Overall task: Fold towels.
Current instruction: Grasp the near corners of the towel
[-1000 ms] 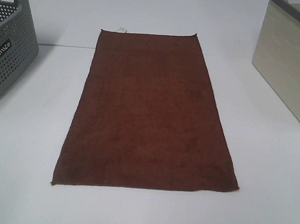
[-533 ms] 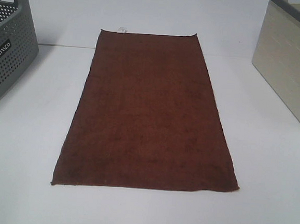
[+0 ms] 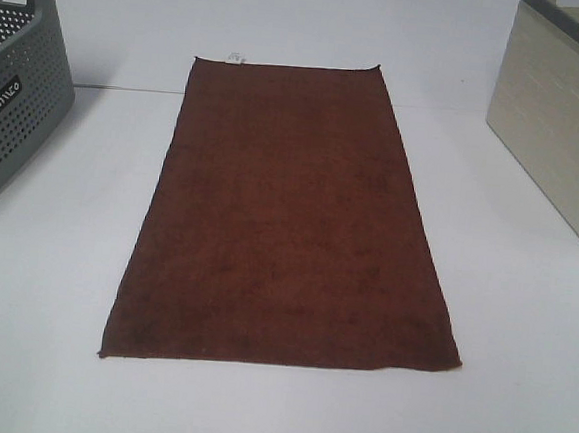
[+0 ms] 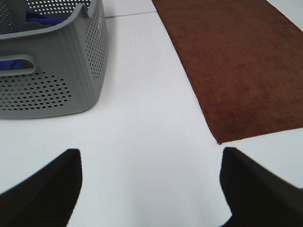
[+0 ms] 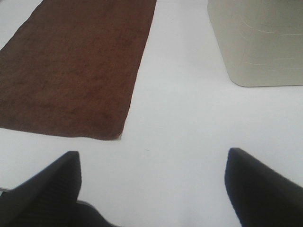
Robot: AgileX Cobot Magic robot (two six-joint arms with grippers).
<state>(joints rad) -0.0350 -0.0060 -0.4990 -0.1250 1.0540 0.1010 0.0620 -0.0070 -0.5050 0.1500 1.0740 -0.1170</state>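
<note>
Right, from the high view first: the towel [image 3: 289, 217] lies flat and unfolded in the middle of the worktop [image 3: 515, 415]. Its long axis runs from the near edge to the far edge, with the tag [image 3: 235, 58] on the far short hem. A basket [image 3: 17, 105] stands at the far-left corner and a bin [image 3: 567, 128] at the far-right, both well clear of the cloth. Neither arm shows here.

Over to the left wrist: the left fingers [image 4: 47, 194] are spread wide with nothing between them, hanging over bare worktop by the near edge. The towel's [image 4: 236, 61] near-left corner sits just ahead of them and towards the worktop's middle. The basket [image 4: 57, 80] is off on the outer side, with something blue inside.

Now the right wrist, and it mirrors that. The right fingers [image 5: 42, 189] are also parted and empty over bare worktop. The towel's [image 5: 71, 66] near-right corner is just ahead and inward, and the bin [image 5: 255, 42] stands outward.

So no fold has been made yet. The near short hem is the edge closest to both arms, one corner each, and neither looks clearly nearer than the other. My read is that each arm wants its own near corner, and the fold then carries that hem along the long axis towards the tag.
</note>
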